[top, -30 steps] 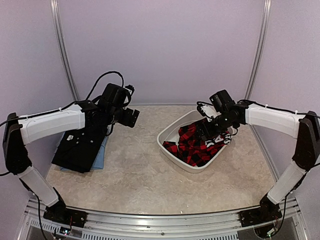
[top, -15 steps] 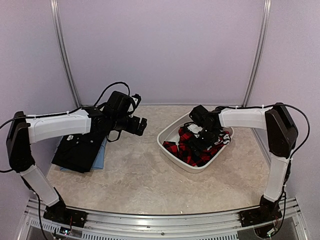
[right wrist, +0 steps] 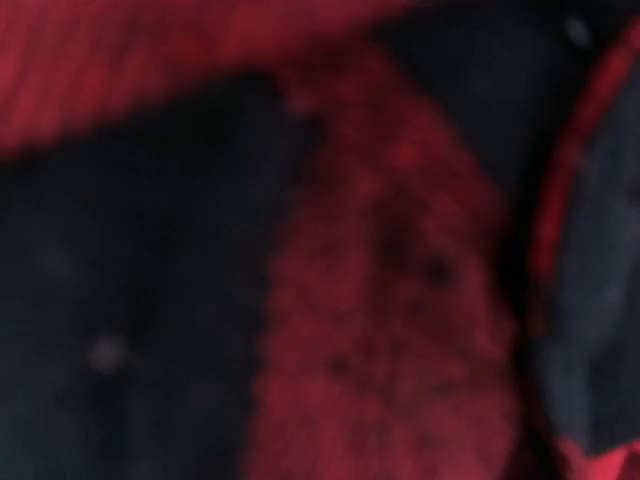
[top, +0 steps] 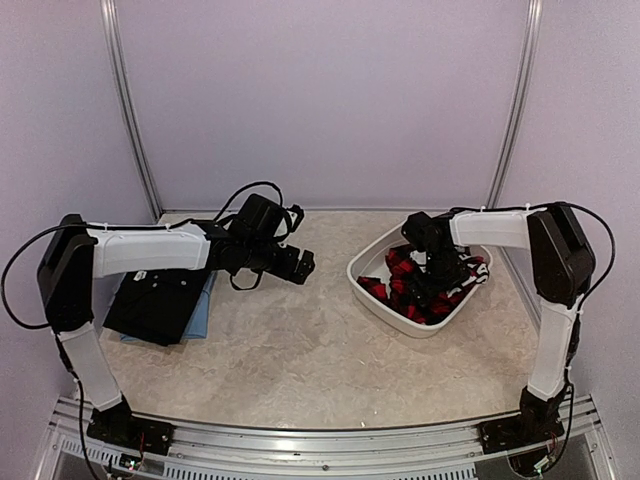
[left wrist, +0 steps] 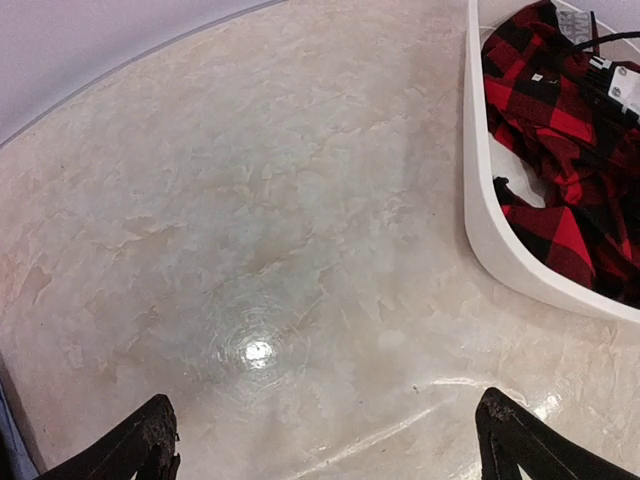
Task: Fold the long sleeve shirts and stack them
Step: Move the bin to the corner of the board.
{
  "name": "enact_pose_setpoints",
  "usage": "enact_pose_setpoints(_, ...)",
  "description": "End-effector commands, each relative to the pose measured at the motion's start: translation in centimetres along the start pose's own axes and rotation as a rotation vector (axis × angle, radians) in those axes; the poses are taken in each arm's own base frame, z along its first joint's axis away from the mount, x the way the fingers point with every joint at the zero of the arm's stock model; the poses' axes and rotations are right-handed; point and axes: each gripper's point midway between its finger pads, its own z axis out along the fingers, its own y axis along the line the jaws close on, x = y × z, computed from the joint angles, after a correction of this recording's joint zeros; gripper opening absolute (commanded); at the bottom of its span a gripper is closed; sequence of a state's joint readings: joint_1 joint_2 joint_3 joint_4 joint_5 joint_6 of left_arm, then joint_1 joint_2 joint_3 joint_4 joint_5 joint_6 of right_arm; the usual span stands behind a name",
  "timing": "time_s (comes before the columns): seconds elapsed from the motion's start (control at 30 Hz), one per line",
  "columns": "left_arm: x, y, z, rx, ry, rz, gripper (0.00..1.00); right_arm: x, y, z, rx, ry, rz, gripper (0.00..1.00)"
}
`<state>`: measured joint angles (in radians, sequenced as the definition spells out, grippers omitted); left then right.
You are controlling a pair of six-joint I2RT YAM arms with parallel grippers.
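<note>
The red-and-black checked flannel shirt (top: 392, 290) lies bunched in the white oval basin (top: 380, 306) at the right. My right gripper (top: 428, 280) is pushed down into it. The right wrist view shows only blurred red and black cloth (right wrist: 380, 300), with no fingers visible. My left gripper (top: 300, 265) hangs open and empty over bare table left of the basin. Its two dark fingertips (left wrist: 150, 445) stand wide apart in the left wrist view, where the basin (left wrist: 480, 200) and the flannel (left wrist: 570, 130) are at the upper right. A folded black shirt (top: 155, 300) lies on a light blue one (top: 203, 312) at the far left.
The beige marbled table (top: 300, 350) is closed in by lilac walls on three sides, with a metal rail along the near edge. Black cables loop above the left wrist. The right arm's elbow is raised near the right wall.
My right gripper has sunk deeper into the flannel, and the basin has slid right and back. My left arm has reached further right toward the table's middle.
</note>
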<state>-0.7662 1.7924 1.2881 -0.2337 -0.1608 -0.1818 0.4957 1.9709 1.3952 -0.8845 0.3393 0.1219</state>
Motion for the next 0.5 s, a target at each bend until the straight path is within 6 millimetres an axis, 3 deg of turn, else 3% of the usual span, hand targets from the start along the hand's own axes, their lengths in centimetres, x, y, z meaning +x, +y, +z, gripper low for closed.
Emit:
enact_pose_setpoints(0.0, -2.7, -3.1, 1.3, 0.138, -0.052, -0.018, 0.99, 0.2, -5.5, 1.0, 0.146, 0.029, 0.099, 0.99)
enact_pose_setpoints(0.1, -4.3, -5.0, 2.2, 0.216, -0.069, -0.032, 0.99, -1.7, -7.6, -1.2, 0.18, -0.065, 0.166, 0.99)
enact_pose_setpoints(0.2, -4.8, -6.2, 3.2, 0.234, -0.065, -0.026, 0.99, -3.6, -7.8, -6.0, 0.105, -0.25, 0.256, 1.0)
enact_pose_setpoints(0.33, -4.1, -6.9, 3.7, 0.249, -0.052, -0.017, 0.99, -2.2, -8.3, -10.3, 0.071, -0.372, 0.383, 1.0)
enact_pose_setpoints(0.47, -3.2, -6.7, 3.7, 0.24, -0.035, -0.007, 0.99, 1.1, -8.2, -11.9, 0.039, -0.385, 0.507, 0.99)
